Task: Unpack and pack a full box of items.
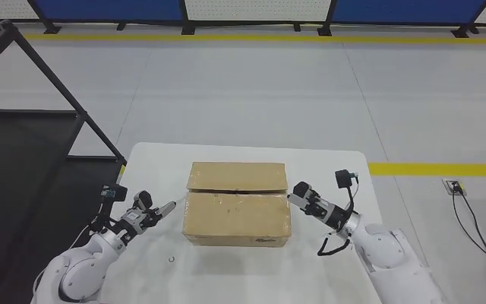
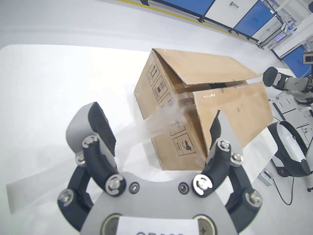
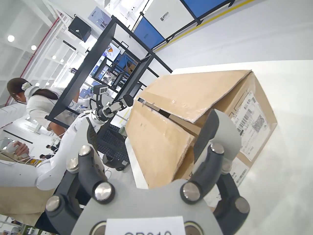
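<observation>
1. The left gripper [image 2: 156, 110] hangs low over the table off the box's left end. Its fingers [image 2: 97, 121] stand wide apart and grip nothing.
2. The right gripper [image 1: 298, 194] sits just beside the box's right end, near the middle of that end. Its two fingers stand well apart, so the jaws look spread. I cannot tell whether it touches the cardboard.
3. The cardboard box [image 1: 237, 216] stands upright in the middle of the white table [image 1: 334, 163]. Its long axis runs left to right, with one short end facing each gripper.
4. The two top flaps meet at a seam along that long axis. The far flap [image 2: 203, 65] is tilted up a little at the seam, leaving a dark gap above the flat near flap [image 2: 232, 106].
5. A clear tape strip [image 2: 156, 123] hangs from the left end face and trails across the table beneath the left gripper.
6. Printed handling symbols [image 2: 156, 86] mark the left end, and a shipping label [image 3: 251, 123] is on the right end.
7. A small curled object [image 1: 173, 261] lies on the table near the front edge, apart from the box.
8. A black metal frame [image 1: 45, 129] stands on the floor left of the table.
</observation>
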